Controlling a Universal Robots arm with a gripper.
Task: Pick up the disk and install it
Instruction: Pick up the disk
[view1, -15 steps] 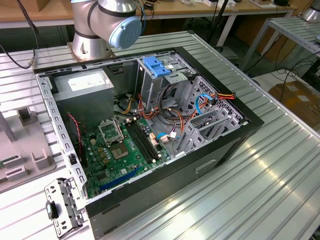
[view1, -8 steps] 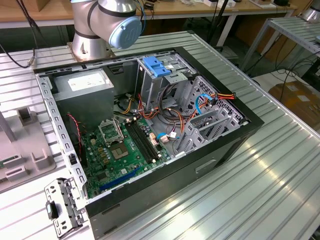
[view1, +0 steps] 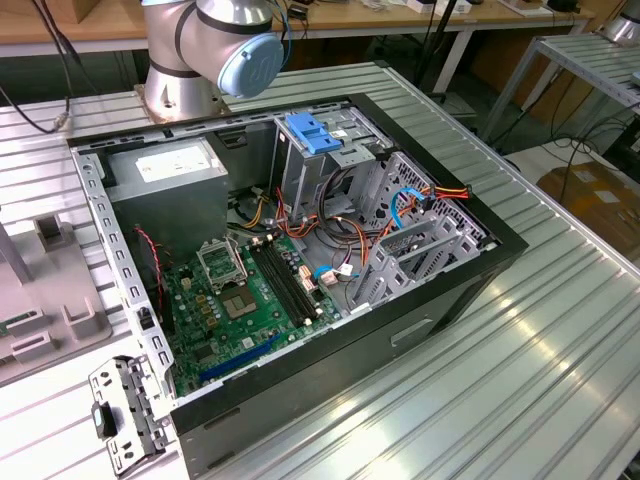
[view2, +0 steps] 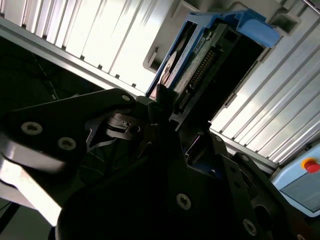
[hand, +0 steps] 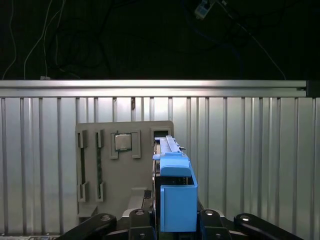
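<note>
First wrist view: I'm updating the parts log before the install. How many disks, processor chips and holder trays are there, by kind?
disk, in its blue carrier, clamped in the gripper: 1
processor chip: 1
grey holder tray: 1
Total: 3

ribbed metal table (view1: 540, 340) | open computer case (view1: 440, 305) | grey fixture plate (view1: 50, 330)

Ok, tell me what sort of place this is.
Probably a robotics lab for computer assembly: an open computer case lies on a ribbed aluminium table, a robot arm is mounted beside it, its tool gripping the disk.
</note>
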